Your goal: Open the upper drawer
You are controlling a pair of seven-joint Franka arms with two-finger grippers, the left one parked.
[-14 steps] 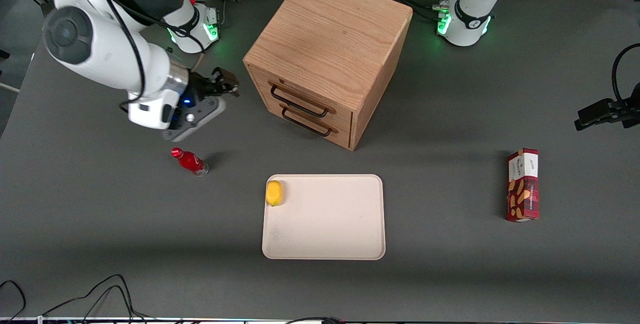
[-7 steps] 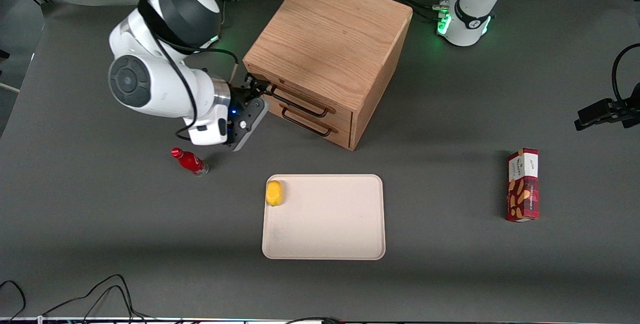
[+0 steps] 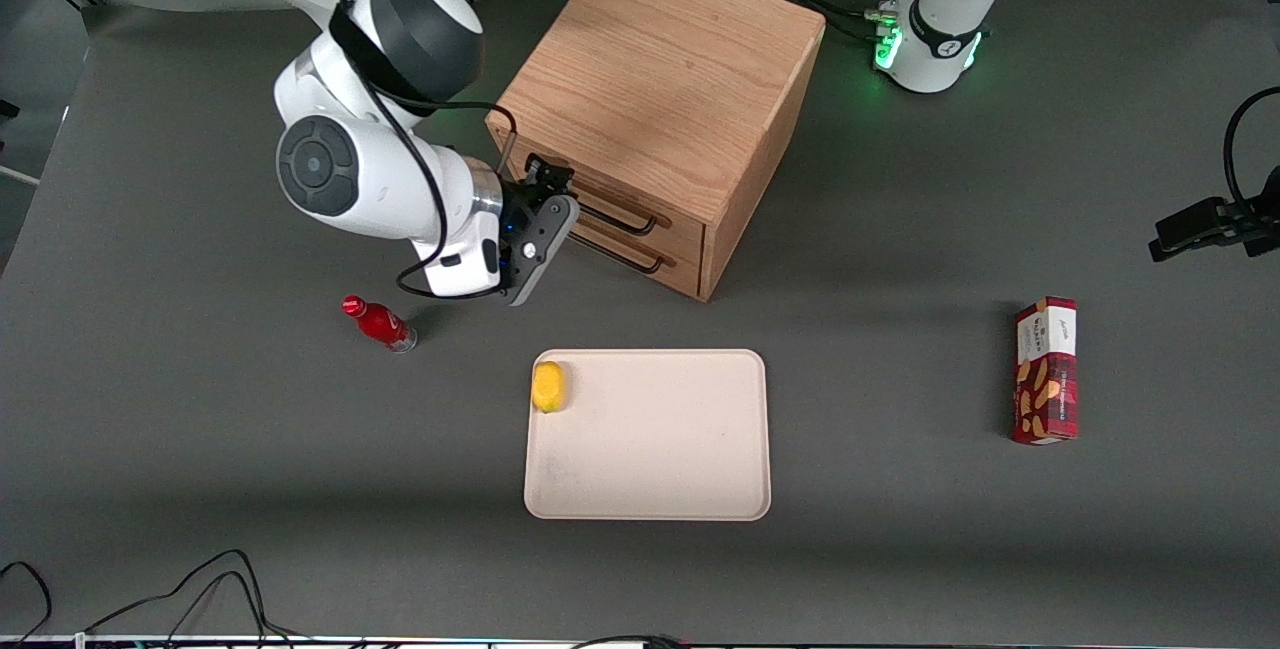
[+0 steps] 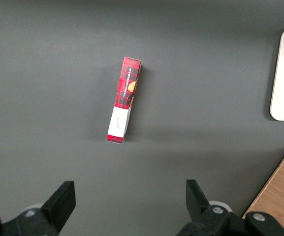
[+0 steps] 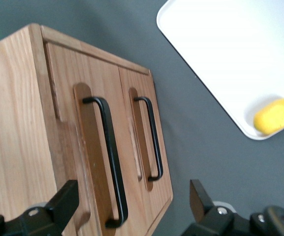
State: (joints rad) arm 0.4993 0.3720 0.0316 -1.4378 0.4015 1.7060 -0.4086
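Observation:
The wooden cabinet stands mid-table with both drawers closed. The upper drawer has a long black wire handle; the bottom drawer's handle runs just below it. My gripper is open in front of the upper drawer, at the end of its handle nearest the working arm. In the right wrist view the upper drawer and its handle are close ahead. The gripper is spread wide there, and the handle's end lies between the fingers without touching them.
A white tray lies nearer the front camera than the cabinet, with a yellow fruit in one corner. A red bottle lies on the table near my wrist. A red snack box lies toward the parked arm's end.
My arm has swung from the working arm's end of the table toward the cabinet. The open gripper now sits at the upper drawer's handle. Nothing else has moved.

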